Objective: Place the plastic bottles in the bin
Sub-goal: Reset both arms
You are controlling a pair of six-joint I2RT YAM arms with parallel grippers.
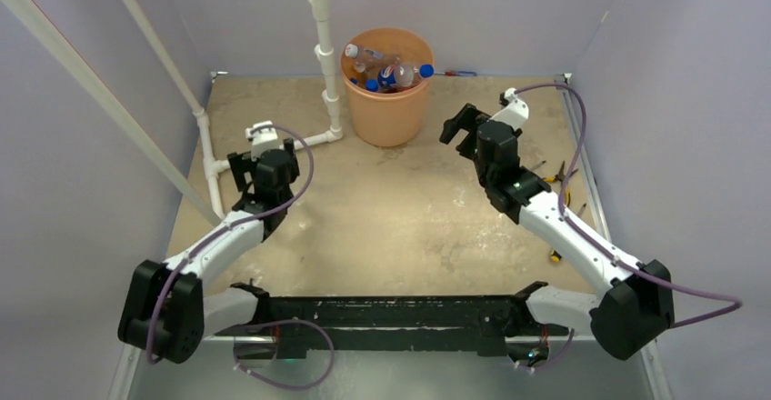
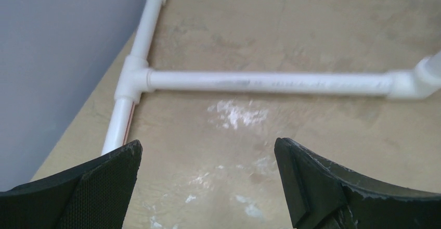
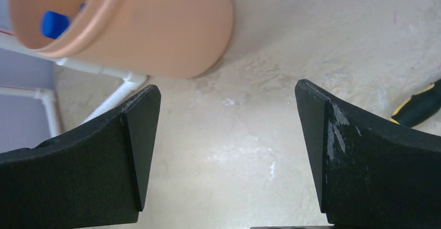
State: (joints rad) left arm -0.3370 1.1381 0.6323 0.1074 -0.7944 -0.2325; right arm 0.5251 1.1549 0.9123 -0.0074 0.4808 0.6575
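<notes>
The sandy, scuffed table (image 1: 391, 227) takes up most of the space. A white pipe frame (image 1: 325, 64) rises at its far side and runs along its left edge. Faint grey print shows on the crossbar in the left wrist view, too blurred to read. The orange bin (image 1: 389, 109) stands on the far side, just beside the pipe upright. The plastic bottles (image 1: 386, 71) lie heaped inside it, blue caps showing. One has a blue label with a touch of red, but the lettering is too small to make out. The right gripper (image 3: 226, 99) hangs near the bin, off to its right and not touching it, its jaws spread wide with nothing between them. The left gripper (image 2: 208, 153) is likewise spread and empty. It sits over bare table before the crossbar, well apart from the bin. A yellow-and-black screwdriver (image 3: 417, 105) lies by the right edge.
</notes>
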